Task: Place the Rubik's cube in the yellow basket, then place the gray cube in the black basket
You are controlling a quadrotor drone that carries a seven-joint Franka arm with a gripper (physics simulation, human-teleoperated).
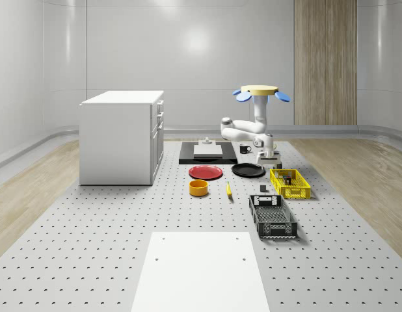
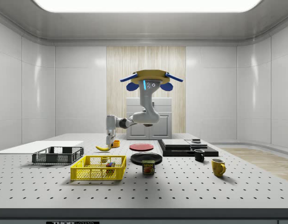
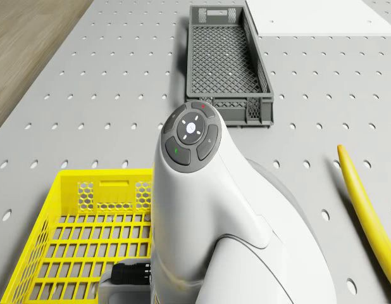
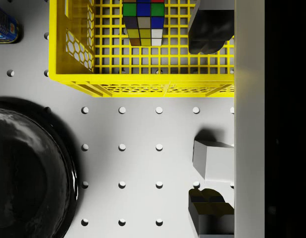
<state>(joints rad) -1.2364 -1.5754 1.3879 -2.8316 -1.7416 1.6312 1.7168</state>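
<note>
The Rubik's cube [image 4: 143,22] [image 2: 109,163] lies inside the yellow basket [image 4: 74,82] [image 1: 298,194] [image 3: 100,172]. On the table beside that basket's long side sits the gray cube [image 4: 215,161] [image 1: 263,188]. My drone [image 1: 259,91] [image 2: 151,77] hovers over the table near the yellow basket's far end, arm bent down. The gripper [image 4: 210,124] [image 2: 108,144] hangs open and empty above basket height, one finger over the basket, the other past the gray cube. The black basket [image 1: 272,216] [image 3: 246,114] [image 2: 58,155] stands empty nearer the whole-scene view's front.
A black plate [image 4: 29,168] [image 1: 248,170] lies close to the gripper. A spam can [image 4: 4,25] [image 2: 148,167] stands off the yellow basket's corner. A banana [image 1: 228,190] [image 3: 366,209], orange bowl [image 1: 198,188], red plate [image 1: 205,172] and white cabinet [image 1: 123,136] lie further left.
</note>
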